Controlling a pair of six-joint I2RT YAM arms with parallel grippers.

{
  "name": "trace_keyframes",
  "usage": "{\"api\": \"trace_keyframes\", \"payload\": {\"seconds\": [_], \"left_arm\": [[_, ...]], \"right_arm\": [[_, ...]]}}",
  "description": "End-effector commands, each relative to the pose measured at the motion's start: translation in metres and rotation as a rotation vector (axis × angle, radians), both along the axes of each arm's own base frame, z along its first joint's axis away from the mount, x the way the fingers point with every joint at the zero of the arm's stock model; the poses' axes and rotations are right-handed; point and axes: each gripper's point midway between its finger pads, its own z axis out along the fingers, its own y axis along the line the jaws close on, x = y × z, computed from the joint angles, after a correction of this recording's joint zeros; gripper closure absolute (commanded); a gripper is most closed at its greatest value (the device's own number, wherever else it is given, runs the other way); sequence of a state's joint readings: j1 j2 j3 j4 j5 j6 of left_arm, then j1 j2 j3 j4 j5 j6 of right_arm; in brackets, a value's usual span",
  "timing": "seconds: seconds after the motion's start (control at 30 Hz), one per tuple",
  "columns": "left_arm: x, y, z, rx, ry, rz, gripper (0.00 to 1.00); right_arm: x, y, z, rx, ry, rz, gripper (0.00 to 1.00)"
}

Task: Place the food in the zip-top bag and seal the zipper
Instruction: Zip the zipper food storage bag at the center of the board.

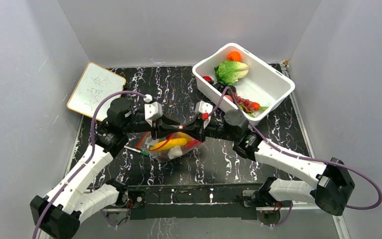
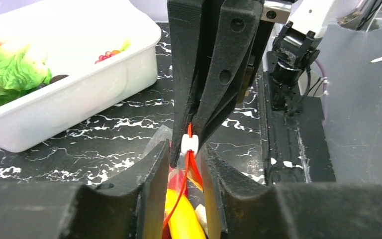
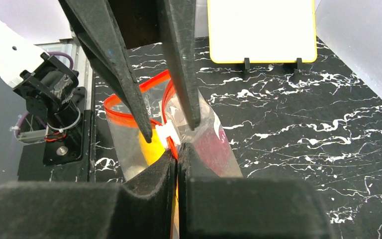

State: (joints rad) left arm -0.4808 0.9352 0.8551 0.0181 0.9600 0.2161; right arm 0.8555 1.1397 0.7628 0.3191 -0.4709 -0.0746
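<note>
Zipper pinched in right pincer; left pincer parted

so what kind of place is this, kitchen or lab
Probably a robot lab test booth, not a kitchen: plain grey panel walls box in a black white-veined tabletop, and the white rectangular plastic tub holds a green toy lettuce.
</note>
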Motion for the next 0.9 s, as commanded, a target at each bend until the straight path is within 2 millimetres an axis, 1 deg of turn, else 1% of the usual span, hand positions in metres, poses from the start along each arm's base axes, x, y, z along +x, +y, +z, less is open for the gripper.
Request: {"api": "trace_keyframes", "payload": {"seconds": [0.0, 0.1, 0.23, 0.27, 0.37, 0.43, 0.47, 0.6, 0.7, 0.87], "left_arm": [[0.007, -0.001, 0.013, -0.013, -0.030, 0.027, 0.66], [0.008, -0.002, 0.013, -0.009, -0.029, 0.017, 0.59], [0.009, -0.002, 0.011, -0.003, -0.036, 0.019, 0.60], [0.010, -0.002, 0.011, -0.004, -0.039, 0.021, 0.63], [0.010, -0.002, 0.013, -0.006, -0.050, 0.023, 0.86], [0.009, -0.001, 0.014, -0.006, -0.055, 0.023, 0.98], [0.008, -0.001, 0.014, -0.005, -0.057, 0.022, 1.00], [0.004, 0.003, 0.006, 0.027, -0.049, 0.018, 1.00], [0.002, 0.006, -0.001, 0.058, -0.039, 0.021, 1.00], [-0.001, 0.011, -0.006, 0.094, -0.033, 0.028, 1.00]], "right_arm": [[0.000, 0.005, 0.033, 0.105, -0.029, 0.009, 1.00], [0.003, 0.006, 0.034, 0.118, -0.006, -0.004, 1.00], [0.006, 0.007, 0.034, 0.118, 0.009, -0.015, 1.00], [0.006, 0.008, 0.033, 0.116, 0.012, -0.014, 1.00], [0.006, 0.008, 0.033, 0.113, 0.016, -0.016, 1.00], [0.008, 0.006, 0.031, 0.105, 0.015, -0.030, 1.00], [0.009, 0.004, 0.031, 0.105, 0.008, -0.037, 1.00], [0.008, -0.003, 0.035, 0.145, -0.013, -0.057, 1.00], [0.007, -0.004, 0.038, 0.161, -0.010, -0.059, 1.00], [0.007, -0.007, 0.037, 0.160, -0.030, -0.066, 1.00]]}}
